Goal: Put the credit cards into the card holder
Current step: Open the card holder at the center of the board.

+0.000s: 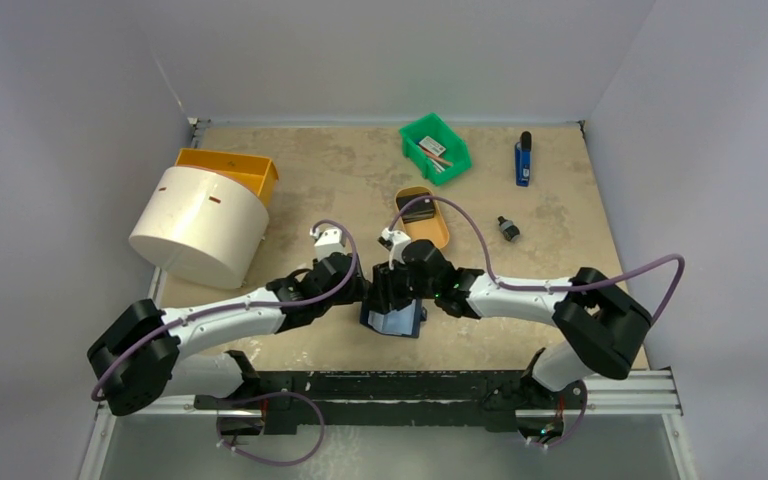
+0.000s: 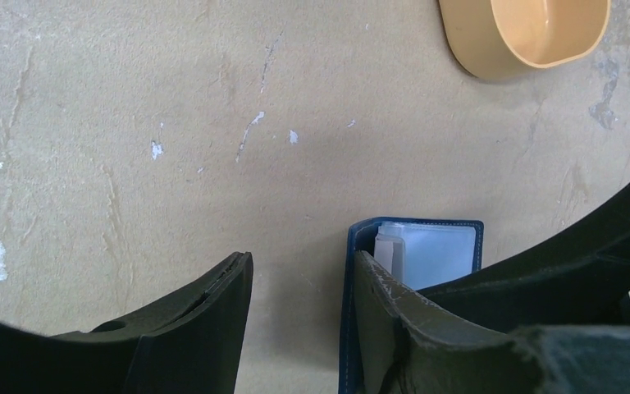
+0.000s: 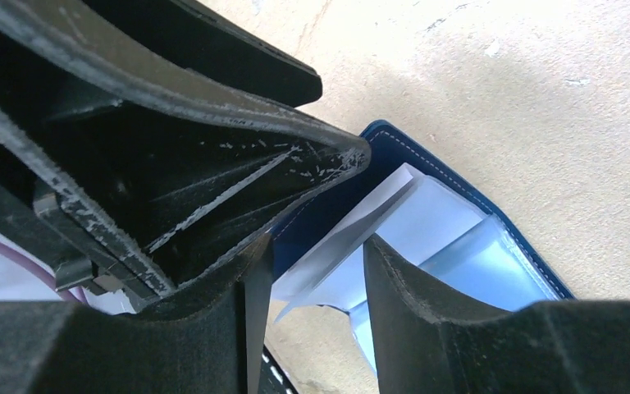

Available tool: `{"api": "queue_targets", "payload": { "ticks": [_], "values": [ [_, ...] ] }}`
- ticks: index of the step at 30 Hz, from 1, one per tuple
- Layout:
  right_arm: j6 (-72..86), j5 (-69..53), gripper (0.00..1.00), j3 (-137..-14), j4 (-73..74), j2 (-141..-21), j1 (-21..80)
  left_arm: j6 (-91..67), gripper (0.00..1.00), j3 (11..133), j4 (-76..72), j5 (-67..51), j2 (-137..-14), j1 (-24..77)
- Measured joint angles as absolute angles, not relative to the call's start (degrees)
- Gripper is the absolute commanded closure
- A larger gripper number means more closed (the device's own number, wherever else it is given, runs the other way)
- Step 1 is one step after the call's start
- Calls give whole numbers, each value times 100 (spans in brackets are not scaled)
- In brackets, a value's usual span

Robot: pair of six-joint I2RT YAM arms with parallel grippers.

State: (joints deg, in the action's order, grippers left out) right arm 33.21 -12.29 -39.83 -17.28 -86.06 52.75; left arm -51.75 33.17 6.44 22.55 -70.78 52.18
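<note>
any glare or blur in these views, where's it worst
Right wrist view: the table is washed out near white at upper right, and the dark fingers loom close and murky. Left wrist view: table sharp, a soft shadow lying beside the card holder. Top external view: even light, no glare.

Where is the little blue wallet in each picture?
Top external: the card holder is low in the middle.
Left wrist: it lies at the bottom, right of centre, open with its pale lining showing.
Right wrist: it lies right of centre.
Landmark: the tan oval tray lies beyond it in the top and left wrist views, but not the right wrist view.
</note>
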Motion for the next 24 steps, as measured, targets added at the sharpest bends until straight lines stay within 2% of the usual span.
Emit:
{"api": "queue_targets", "payload": {
  "ticks": [7,16,24],
  "values": [
    [3170,-1415,50,-3986,-1815,-8794,5275,-5214,51,3334,718,2423,-7124,5212],
    [3050,-1603,39,-4021,-1977,-9354,5275,-5398,48,3350,1129,2917,-6547,5105],
    [3041,-1599,33,-4027,-2128,-9330,5304,-5492,49,3371,1028,2683,-6388,4936]
  ]
}}
